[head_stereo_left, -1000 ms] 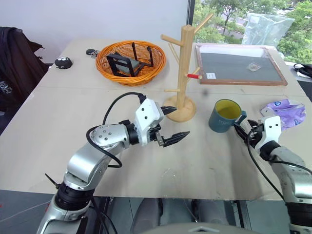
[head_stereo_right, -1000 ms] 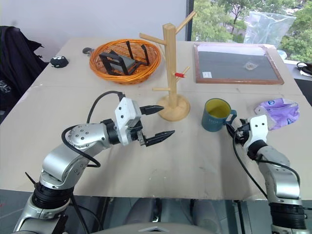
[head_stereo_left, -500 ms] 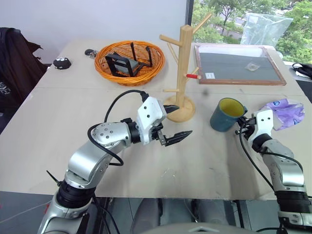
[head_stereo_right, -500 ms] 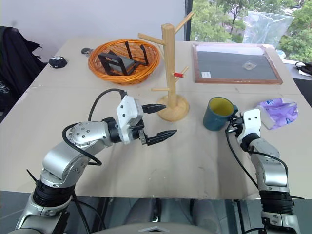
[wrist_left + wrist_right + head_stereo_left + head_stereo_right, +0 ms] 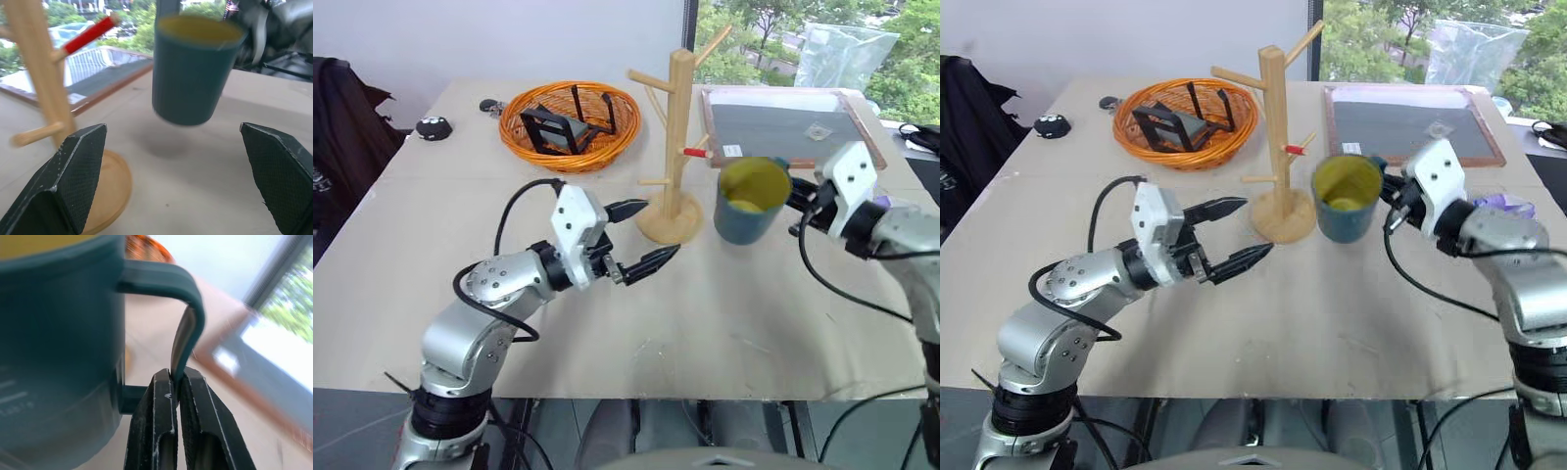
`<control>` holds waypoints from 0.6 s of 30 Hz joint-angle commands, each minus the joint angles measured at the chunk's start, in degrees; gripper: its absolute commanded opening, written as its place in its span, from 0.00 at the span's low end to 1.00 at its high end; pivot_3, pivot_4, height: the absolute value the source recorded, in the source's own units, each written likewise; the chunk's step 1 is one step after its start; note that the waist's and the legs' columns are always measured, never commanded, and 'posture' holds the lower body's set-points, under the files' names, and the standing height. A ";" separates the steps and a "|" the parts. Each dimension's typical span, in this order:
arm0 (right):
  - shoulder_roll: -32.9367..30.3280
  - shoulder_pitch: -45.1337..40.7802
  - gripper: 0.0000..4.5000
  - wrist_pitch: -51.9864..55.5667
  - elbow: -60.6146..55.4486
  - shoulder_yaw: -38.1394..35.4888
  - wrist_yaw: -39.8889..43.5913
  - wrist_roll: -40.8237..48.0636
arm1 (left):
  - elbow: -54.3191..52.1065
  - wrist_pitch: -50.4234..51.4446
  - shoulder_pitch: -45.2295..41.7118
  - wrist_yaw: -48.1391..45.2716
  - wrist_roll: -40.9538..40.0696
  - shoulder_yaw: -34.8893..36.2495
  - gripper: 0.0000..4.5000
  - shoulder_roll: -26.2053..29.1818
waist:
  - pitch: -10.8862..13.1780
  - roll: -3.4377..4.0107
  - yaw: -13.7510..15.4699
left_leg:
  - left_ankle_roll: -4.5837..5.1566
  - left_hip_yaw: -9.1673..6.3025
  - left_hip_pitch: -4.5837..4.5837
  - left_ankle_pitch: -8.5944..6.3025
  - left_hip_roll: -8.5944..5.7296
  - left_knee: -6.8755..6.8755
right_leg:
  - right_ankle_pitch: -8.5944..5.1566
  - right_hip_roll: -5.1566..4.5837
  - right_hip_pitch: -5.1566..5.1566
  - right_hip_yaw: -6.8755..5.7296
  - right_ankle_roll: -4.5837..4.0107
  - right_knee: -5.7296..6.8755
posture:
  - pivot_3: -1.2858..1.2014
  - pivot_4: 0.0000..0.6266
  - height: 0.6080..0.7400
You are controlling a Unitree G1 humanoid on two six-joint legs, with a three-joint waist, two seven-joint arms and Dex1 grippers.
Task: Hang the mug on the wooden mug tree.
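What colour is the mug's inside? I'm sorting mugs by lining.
Yellow, inside the blue-teal mug; it shows best in the right eye view.

Mug [image 5: 751, 200] aloft in right hand [image 5: 809, 208], beside wooden mug tree [image 5: 673, 147]; left hand [image 5: 644, 237] open.

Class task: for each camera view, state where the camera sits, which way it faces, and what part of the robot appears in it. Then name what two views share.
Left eye and right eye views: head-mounted, facing forward and down over the table; both arms show, with the mug lifted beside the wooden mug tree.
Left wrist view: on the left wrist, looking along the open left end effector toward the mug and tree.
Right wrist view: on the right wrist, looking along the right end effector, shut on the mug's handle.
Shared: both wrist views show the mug.
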 commanded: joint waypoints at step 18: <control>-2.72 -22.52 0.01 28.94 -0.06 7.18 -3.59 7.30 | -2.35 -8.27 9.17 -6.03 -13.19 15.25 1.00 2.50 | 0.02 0.00 -0.21 | 0.00 -0.20 -0.56 0.01 -0.22 0.13 | 0.01 -0.23 -0.39 -0.20 0.02 0.01 | 0.52 0.24 0.98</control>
